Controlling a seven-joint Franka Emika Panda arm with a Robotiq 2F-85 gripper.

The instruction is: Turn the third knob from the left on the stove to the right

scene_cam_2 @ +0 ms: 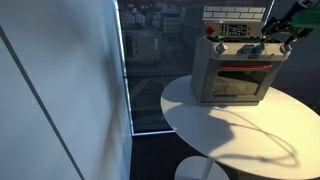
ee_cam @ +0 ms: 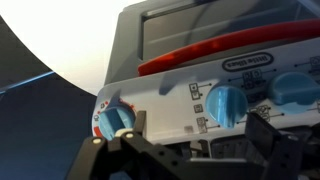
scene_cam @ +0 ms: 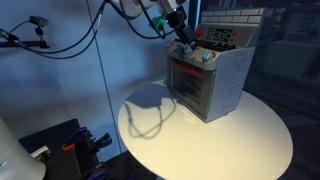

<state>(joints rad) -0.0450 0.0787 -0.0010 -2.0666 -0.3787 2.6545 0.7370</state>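
The toy stove point(scene_cam: 222, 85) stands on a round white table point(scene_cam: 240, 140) and shows in both exterior views point(scene_cam_2: 235, 85). It is silver-grey with a red oven door handle. My gripper point(scene_cam: 186, 38) hangs at the knob row on its front top edge point(scene_cam_2: 283, 42). In the wrist view the stove panel point(ee_cam: 170, 95) fills part of the frame, with three pale-teal knobs in a row. The gripper point(ee_cam: 200, 128) is open, its fingers either side of the middle knob point(ee_cam: 224, 103) and just short of it. I cannot tell whether this is the third knob.
Other knobs sit to either side point(ee_cam: 117, 120) point(ee_cam: 295, 88). The table edge point(scene_cam_2: 200, 140) is near the stove's back. A dark window point(scene_cam_2: 150, 50) lies behind. Cables point(scene_cam: 60, 40) hang at the back and black equipment point(scene_cam: 60, 150) stands beside the table.
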